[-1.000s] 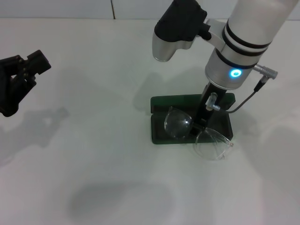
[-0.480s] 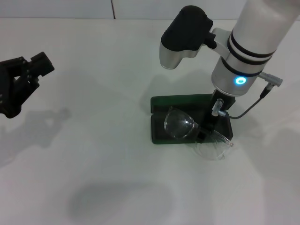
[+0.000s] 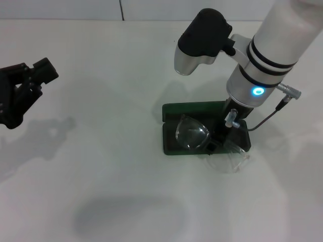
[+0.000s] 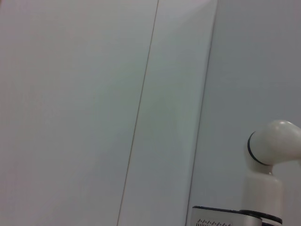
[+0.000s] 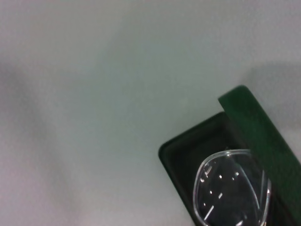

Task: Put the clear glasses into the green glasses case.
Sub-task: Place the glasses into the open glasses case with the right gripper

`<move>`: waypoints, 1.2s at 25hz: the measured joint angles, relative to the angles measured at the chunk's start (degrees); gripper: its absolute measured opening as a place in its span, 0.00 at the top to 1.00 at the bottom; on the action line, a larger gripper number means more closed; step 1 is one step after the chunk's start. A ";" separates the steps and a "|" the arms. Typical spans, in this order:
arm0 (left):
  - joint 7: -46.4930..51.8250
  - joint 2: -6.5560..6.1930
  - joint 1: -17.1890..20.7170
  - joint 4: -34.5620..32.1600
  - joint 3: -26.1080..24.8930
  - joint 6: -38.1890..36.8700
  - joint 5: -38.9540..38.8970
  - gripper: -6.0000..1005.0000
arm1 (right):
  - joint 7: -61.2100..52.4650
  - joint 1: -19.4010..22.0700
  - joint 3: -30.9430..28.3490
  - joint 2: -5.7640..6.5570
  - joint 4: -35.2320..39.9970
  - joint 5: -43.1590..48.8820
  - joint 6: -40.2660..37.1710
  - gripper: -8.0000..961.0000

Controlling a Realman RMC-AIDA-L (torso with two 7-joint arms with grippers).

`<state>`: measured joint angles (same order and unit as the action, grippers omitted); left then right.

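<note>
— Shifted since a second ago?
— Right hand [image 3: 214,144] lower and nearer the front edge of the green glasses case [image 3: 173,142]; clear glasses [image 3: 192,134] barely moved, right-hand lens still past the case's front rim as before.

— Right hand, state?
— Down inside the open case, dark fingertips part open at the bridge of the glasses, not gripping yet, between the two lenses. Wrist ring lit blue above.

— Glasses, position?
— Half in. One lens tilted up over the dark lining on the left part of the tray; other lens overhanging the front right corner, touching or just above the desk, cannot tell which. Right wrist view: one clear lens [image 5: 233,188] over the dark interior, green lid [image 5: 263,136] standing up beside it.

— Case?
— Open, lid raised at the far side, tray toward the robot, flat on the white desk near the middle-right.

— Left hand?
— Parked at the far left edge of the head view [image 3: 22,91], raised, well apart from the case. Black fingers seen, spread or together not readable. Left wrist view: only pale wall panels and a white robot joint [image 4: 270,155].
</note>
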<state>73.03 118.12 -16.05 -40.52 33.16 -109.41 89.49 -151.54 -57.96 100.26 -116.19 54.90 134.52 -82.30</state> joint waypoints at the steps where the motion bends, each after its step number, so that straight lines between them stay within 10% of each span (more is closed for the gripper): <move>1: 0.00 0.02 0.06 0.00 0.02 0.00 0.00 0.91 | 0.20 0.08 -0.02 0.00 -0.03 -0.33 0.10 0.56; 17: -0.69 0.26 1.20 0.80 0.86 0.00 0.13 0.91 | 0.56 1.09 -0.07 -0.01 -0.81 -0.84 1.16 0.62; 30: -0.70 0.18 1.40 0.89 0.85 0.00 0.16 0.91 | 1.40 1.57 -0.07 0.00 0.63 -0.66 0.86 0.86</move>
<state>72.33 118.30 -14.65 -39.63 34.01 -109.42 89.65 -150.14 -56.38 100.19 -116.19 55.53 133.86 -81.44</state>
